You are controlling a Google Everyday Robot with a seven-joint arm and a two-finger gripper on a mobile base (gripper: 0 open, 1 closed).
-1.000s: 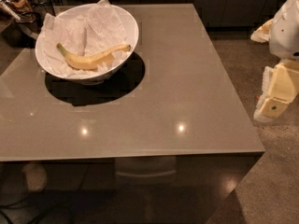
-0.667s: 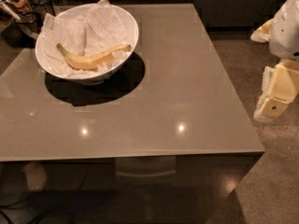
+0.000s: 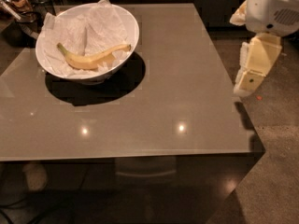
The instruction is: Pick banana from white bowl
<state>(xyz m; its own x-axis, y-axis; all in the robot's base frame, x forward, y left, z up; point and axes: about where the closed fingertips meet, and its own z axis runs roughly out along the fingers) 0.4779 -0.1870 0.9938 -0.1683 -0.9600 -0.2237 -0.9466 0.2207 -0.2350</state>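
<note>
The yellow banana point(image 3: 91, 58) lies curved inside the white bowl point(image 3: 134, 28), on crumpled white paper, with its stem tip pointing left. The bowl stands on the far left part of the table. My gripper point(image 3: 245, 84) hangs cream-coloured from the white arm point(image 3: 271, 8) at the right. It is beyond the table's right edge, pointing down, well away from the bowl and holding nothing that I can see.
The grey glossy table point(image 3: 177, 78) fills most of the view, and its right edge runs near the gripper. Dark clutter point(image 3: 21, 8) sits behind the bowl at the far left. Speckled floor point(image 3: 275, 139) lies to the right, and dark cabinets stand at the back.
My arm and gripper have shifted left and upward, closer to the table's right edge. The bowl and banana have not moved.
</note>
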